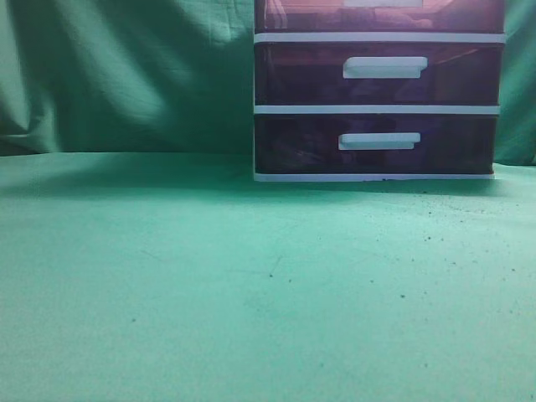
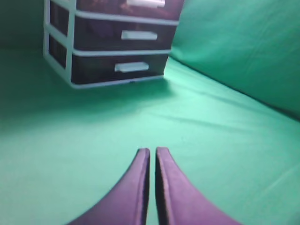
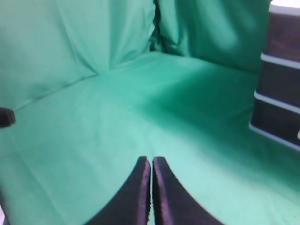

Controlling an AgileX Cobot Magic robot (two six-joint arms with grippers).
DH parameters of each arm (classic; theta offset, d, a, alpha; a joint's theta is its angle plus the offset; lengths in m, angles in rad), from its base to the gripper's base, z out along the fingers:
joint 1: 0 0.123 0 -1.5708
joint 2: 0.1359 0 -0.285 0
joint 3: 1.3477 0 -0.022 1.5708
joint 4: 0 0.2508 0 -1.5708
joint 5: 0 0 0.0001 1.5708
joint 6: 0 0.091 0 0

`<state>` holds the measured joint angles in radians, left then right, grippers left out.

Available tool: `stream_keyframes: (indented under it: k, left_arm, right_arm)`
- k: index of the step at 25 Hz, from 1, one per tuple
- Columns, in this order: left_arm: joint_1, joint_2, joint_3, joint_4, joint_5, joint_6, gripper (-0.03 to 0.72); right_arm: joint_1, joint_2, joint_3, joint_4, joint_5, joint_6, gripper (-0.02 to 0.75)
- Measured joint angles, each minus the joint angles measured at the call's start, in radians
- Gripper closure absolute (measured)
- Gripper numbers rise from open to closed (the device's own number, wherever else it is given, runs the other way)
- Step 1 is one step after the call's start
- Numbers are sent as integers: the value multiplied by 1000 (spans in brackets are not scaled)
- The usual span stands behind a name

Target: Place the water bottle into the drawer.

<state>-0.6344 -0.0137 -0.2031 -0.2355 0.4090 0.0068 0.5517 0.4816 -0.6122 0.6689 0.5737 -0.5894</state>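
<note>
Stands at the back right of the counter (image 1: 251, 285), in the exterior view: a white-framed cabinet (image 1: 377, 109) of three dark purple translucent fronts, each with a white bar handle. Topmost of them, the drawer (image 1: 318, 17), cut off by the upper edge of that view, only its lower strip and the underside of its handle showing; front flush with the two lower drawers (image 1: 293, 75) beneath it, so closed as far as can be told. Dim, blurred shapes behind the purple plastic, not readable. From the left wrist view, seen at the far left of the counter, the drawer (image 2: 103, 5) again clipped at the top, white side posts of the frame plain on its left flank.

No water bottle visible in any view.

Covered all over in green cloth, smooth but faintly creased, with small dark specks scattered toward the right in the exterior view. Same green cloth hung as a backdrop behind and to the sides, folded and shadowed at the corners.

Left gripper (image 2: 153, 152) closed, its two dark purple fingers pressed nearly together with nothing between, above bare cloth. Right gripper (image 3: 151, 160) likewise closed and empty, the cabinet at the right edge of its view.
</note>
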Motion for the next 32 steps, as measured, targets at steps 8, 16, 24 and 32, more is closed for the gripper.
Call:
stream_keyframes:
  k: [8, 16, 24, 32]
  left_arm:
    - [0, 0, 87, 0, -6, -2, 688]
    - [0, 0, 108, 117, -6, -4, 688]
    - [0, 0, 110, 141, -6, -4, 688]
    - [0, 0, 110, 141, -5, -4, 688]
  right_arm:
    - [0, -79, 35, 3, -4, -8, 738]
    - [0, -79, 36, 3, 85, -16, 738]
    - [0, -79, 36, 3, 198, -18, 738]
    - [-34, -132, 107, -58, 157, -21, 738]
